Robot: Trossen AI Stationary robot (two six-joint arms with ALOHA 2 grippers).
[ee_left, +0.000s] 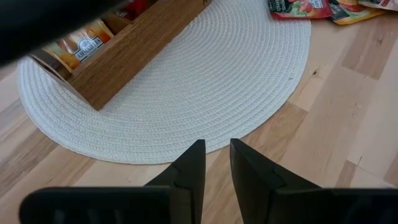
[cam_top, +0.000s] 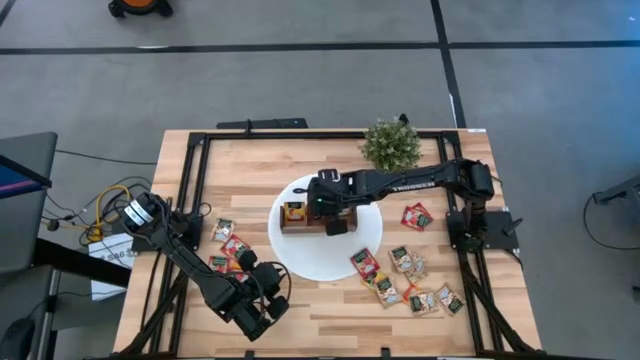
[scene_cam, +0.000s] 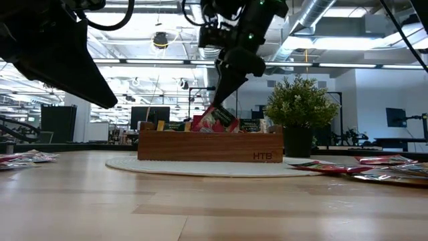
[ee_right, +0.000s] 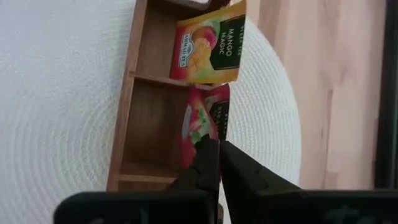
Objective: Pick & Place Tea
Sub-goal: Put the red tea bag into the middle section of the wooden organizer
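A narrow wooden box (scene_cam: 210, 146) with compartments stands on the white woven disc (cam_top: 300, 255). One end compartment holds a yellow-orange tea sachet (ee_right: 211, 50). My right gripper (ee_right: 213, 144) reaches in from the table's right and hangs over the box's middle compartment, shut on a red tea sachet (scene_cam: 217, 119). Loose sachets lie right of the disc (cam_top: 405, 265) and left of it (cam_top: 228, 248). My left gripper (ee_left: 216, 152) waits near the disc's near-left rim, its fingers a little apart and holding nothing. My right gripper pinches the red sachet by its upper edge (ee_right: 208, 134) between both fingers, coming from above and slanting down. The sachet hangs tilted below the fingers, its lower part (scene_cam: 215, 126) down in the box's middle compartment. Whether it touches the box floor is hidden by the wall.
A small green potted plant (cam_top: 392, 145) stands at the far edge, right of the disc. A black frame (cam_top: 200, 180) runs round the tabletop. More sachets lie near the right near corner (cam_top: 432, 298). Bare wood shows along the near edge.
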